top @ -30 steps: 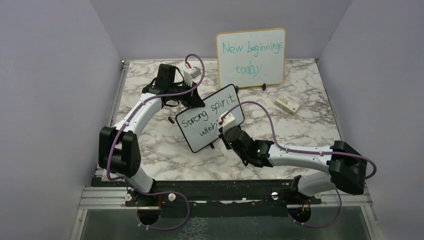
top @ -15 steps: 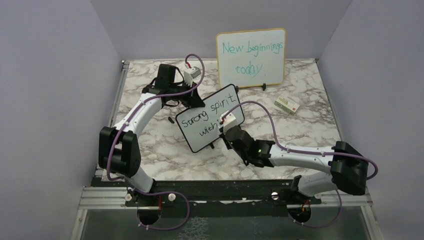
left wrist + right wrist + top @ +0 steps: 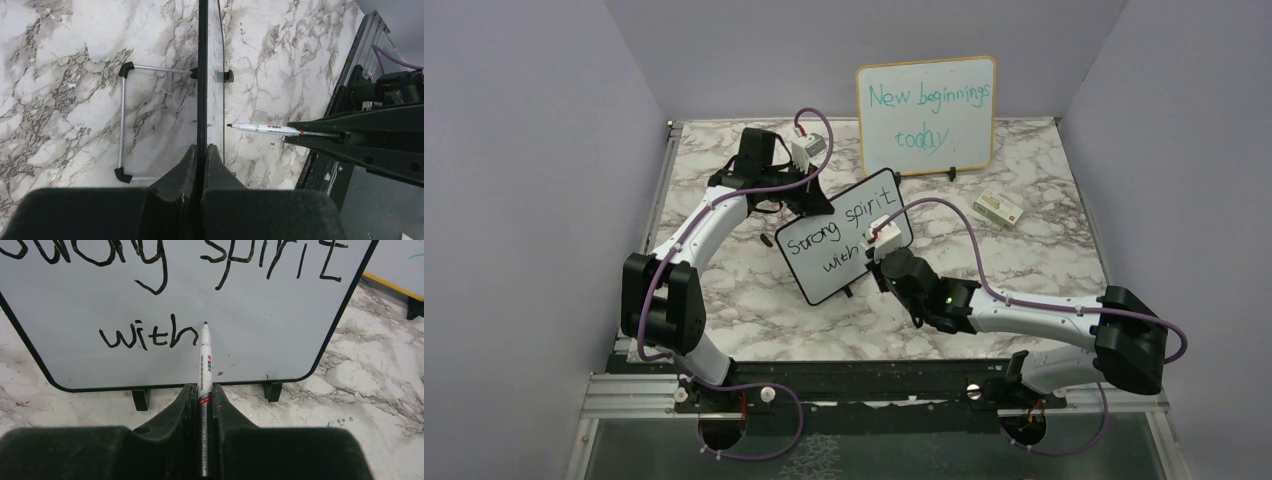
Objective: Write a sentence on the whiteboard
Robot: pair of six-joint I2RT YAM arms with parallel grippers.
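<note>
The small black-framed whiteboard stands tilted on the marble table and reads "Strong spirit with" in black. My left gripper is shut on the whiteboard's edge, which appears edge-on in the left wrist view. My right gripper is shut on a white marker. The marker points at the whiteboard, its black tip just right of the "h" in "with". In the left wrist view the marker has its tip at the board's face. From above, the right gripper sits at the board's lower right.
A larger wood-framed board with teal writing stands at the back of the table. A small box lies to the right of it. The whiteboard's metal wire stand rests on the marble behind it.
The right arm has stretched out a little, its elbow sliding right and its wrist edging up along the board. The left arm and the whiteboard have not moved.
</note>
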